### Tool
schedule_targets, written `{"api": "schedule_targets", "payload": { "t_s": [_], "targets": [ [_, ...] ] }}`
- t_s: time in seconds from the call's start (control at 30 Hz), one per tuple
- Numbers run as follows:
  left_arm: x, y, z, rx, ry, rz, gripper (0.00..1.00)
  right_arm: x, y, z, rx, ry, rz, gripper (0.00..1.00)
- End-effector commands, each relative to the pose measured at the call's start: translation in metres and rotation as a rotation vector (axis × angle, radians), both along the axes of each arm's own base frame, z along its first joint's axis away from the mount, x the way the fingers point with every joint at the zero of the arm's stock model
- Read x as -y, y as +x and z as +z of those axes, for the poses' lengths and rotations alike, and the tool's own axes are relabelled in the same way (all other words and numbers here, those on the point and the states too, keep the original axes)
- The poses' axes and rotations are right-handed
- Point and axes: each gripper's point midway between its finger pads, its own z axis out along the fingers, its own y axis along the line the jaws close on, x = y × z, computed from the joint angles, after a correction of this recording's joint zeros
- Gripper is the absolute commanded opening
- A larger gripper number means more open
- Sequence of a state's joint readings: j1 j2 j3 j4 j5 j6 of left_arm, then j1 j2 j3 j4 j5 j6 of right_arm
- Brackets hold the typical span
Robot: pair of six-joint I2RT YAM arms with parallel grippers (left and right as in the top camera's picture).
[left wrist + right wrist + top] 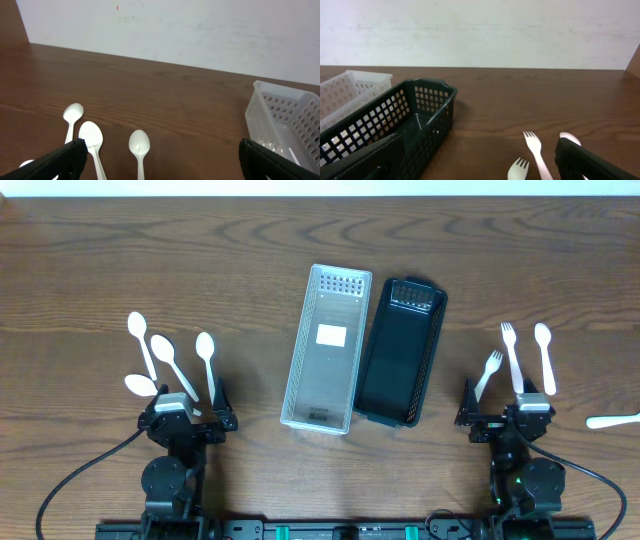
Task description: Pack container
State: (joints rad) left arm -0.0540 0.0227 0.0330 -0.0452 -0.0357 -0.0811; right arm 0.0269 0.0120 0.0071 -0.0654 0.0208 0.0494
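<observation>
Dark wood-grain table (250, 240) fills your overhead view, and a white wall (200, 30) rises behind its far edge in both wrist views. At the centre lies the white container (325, 385), perforated and running near to far, with a white label (331, 335) on its floor. Just right of it, side by side and slightly angled, lies the black container (400, 365); their near ends look to touch.

On the left you have four white spoons: the far-left spoon (141, 343), the second spoon (167, 360), the third spoon (207, 360) closest to the containers, and the fourth spoon (142, 385), partly hidden by the arm. On the right lie the left fork (488, 373), the right fork (512, 352) and the right-side spoon (544, 352). A white utensil (612, 421) lies by the right edge; you cannot tell its kind.

Your left gripper (188, 415) sits near the spoon handles, fingers spread wide and holding nothing. Your right gripper (508, 415) sits near the fork handles, likewise spread wide and holding nothing.
</observation>
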Motion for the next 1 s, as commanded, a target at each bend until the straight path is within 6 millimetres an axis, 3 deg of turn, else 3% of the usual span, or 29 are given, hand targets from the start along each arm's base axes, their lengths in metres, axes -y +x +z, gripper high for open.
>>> {"api": "schedule_targets", "payload": {
  "t_s": [0.0,0.2,0.33,0.47,0.63,0.77,0.97],
  "targets": [
    [-0.001,0.000,-0.020,-0.055,0.008,0.005,0.98,-0.004,0.000,0.003,0.013,0.018,0.016,0.99],
    [-0.003,0.000,-0.019,-0.049,-0.004,0.018,0.98,-0.003,0.000,0.005,0.024,0.030,0.010,0.99],
    [0.012,-0.002,-0.007,-0.049,-0.131,-0.055,0.98,-0.004,0.000,0.023,0.084,0.232,0.013,0.99],
    [0.015,-0.010,0.024,-0.082,-0.181,-0.063,0.98,-0.019,-0.004,0.041,0.072,0.299,0.099,0.99],
    [0.015,-0.011,0.079,-0.167,-0.154,-0.060,0.98,-0.024,-0.006,0.069,-0.021,0.257,0.114,0.99],
    [0.015,-0.004,0.109,-0.337,-0.137,-0.051,0.98,-0.031,0.000,0.083,-0.196,0.147,0.154,0.99],
    [0.018,0.009,0.120,-0.657,-0.053,-0.074,0.98,-0.040,0.007,0.073,-0.685,0.065,0.211,0.99]
  ]
}}
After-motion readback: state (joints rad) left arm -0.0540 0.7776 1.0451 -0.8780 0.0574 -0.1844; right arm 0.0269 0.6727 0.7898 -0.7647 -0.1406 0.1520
